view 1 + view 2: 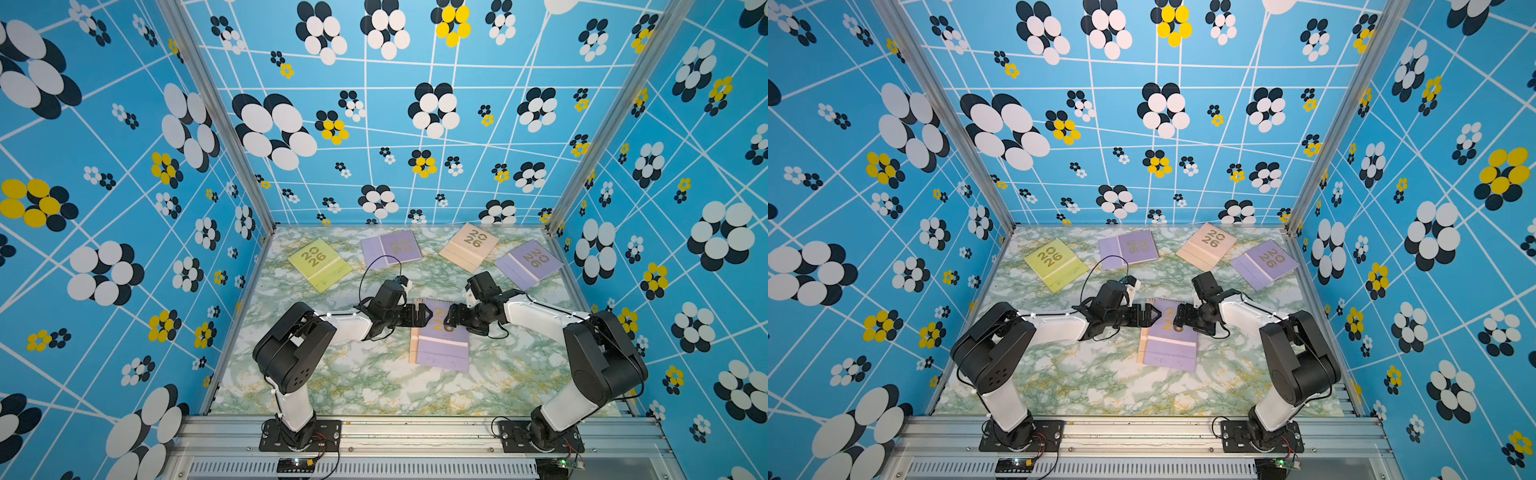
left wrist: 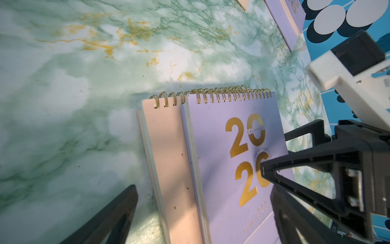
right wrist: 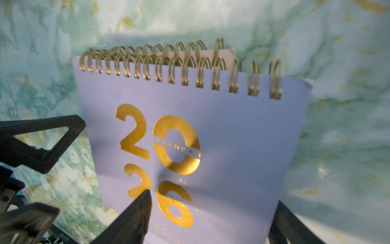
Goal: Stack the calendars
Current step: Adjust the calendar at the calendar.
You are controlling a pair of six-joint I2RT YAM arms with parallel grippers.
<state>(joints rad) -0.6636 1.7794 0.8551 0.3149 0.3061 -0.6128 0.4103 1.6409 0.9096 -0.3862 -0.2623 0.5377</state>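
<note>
In both top views a lilac calendar [image 1: 444, 349] [image 1: 1173, 351] lies on a peach calendar [image 1: 413, 347], shifted so a peach strip shows along one side. My left gripper [image 1: 428, 314] [image 2: 202, 213] is open above the stack's spiral end. One of its fingers [image 2: 118, 215] is over the table beside the peach calendar [image 2: 171, 160]. My right gripper [image 1: 449, 318] [image 3: 209, 221] faces it, open, low over the lilac cover [image 3: 232, 131], holding nothing. Further back lie a yellow-green calendar [image 1: 320, 264], a lilac calendar [image 1: 390, 248], a peach calendar [image 1: 469, 244] and another lilac calendar [image 1: 528, 262].
The green marble tabletop [image 1: 353, 382] is walled in by blue flower-patterned panels on three sides. The rightmost lilac calendar lies close to the right wall [image 1: 582, 266]. Both arm bases stand on the metal rail [image 1: 415, 432] at the front edge.
</note>
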